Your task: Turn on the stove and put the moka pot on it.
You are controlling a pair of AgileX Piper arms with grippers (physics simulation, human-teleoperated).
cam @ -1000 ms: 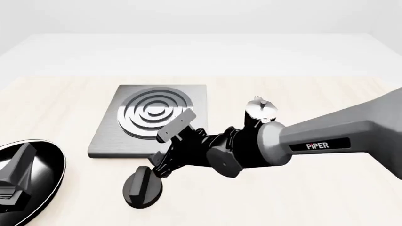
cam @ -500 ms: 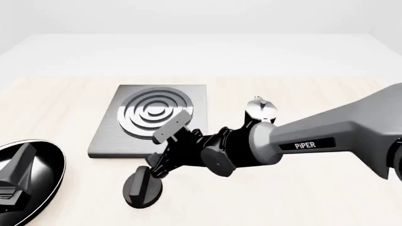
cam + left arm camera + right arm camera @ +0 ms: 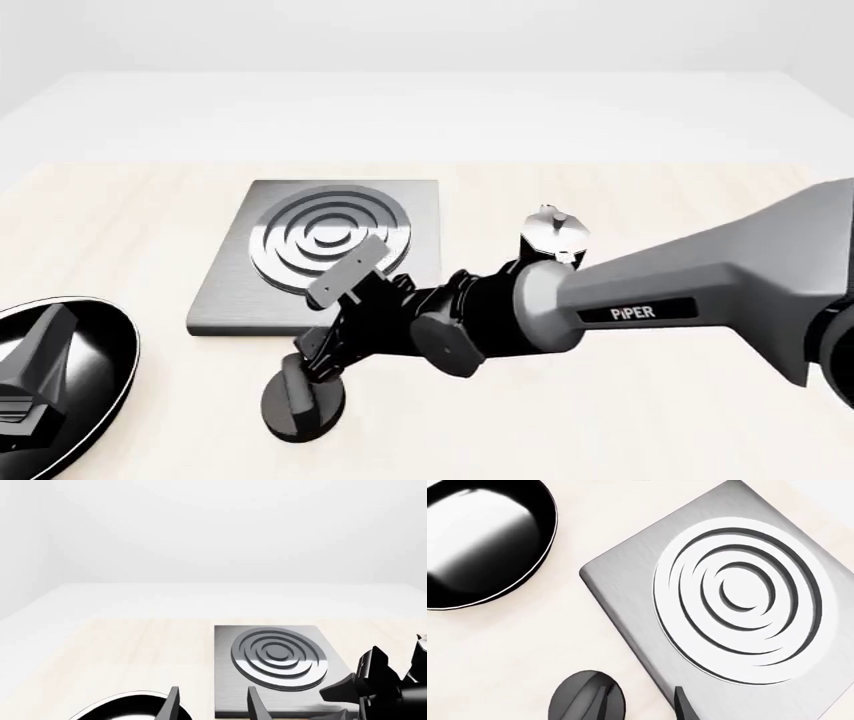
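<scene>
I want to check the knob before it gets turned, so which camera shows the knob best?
The right wrist view: the knob sits unobstructed near the right hand's fingers, though the frame edge cuts it. In the front view the knob is partly covered by the right hand. The left wrist view doesn't show it.

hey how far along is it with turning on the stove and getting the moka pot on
Nothing looks finished. The right hand is open just above the knob, not gripping it. The moka pot stands on the table beside the stove, so turning the knob and moving the pot remain.
</scene>
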